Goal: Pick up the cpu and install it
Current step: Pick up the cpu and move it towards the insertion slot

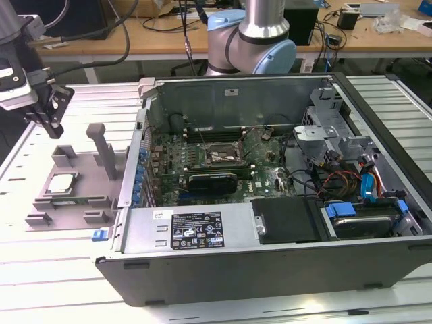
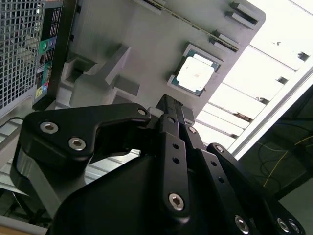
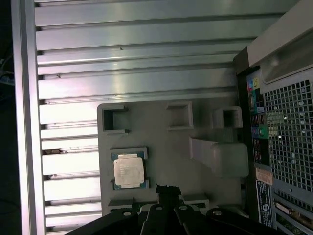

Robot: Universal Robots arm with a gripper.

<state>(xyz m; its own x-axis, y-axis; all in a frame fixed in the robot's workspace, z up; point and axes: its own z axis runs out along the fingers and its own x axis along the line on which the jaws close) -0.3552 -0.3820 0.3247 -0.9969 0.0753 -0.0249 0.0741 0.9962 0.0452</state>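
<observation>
The black metal pincer (image 2: 168, 104) is clenched on nothing, with its tips pressed together. It hangs above the grey plastic holder plate (image 3: 164, 152) and does not touch it. The small square cpu with shiny silver top (image 3: 128, 170) lies flat in 1 framed pocket of that plate, near the pincer tips but apart from them. The open dark computer case (image 1: 270, 236) stands just beside the plate on the ribbed aluminium surface (image 1: 54, 270). I judge that 0 of 2 steps are done: picking up and installing both remain.
</observation>
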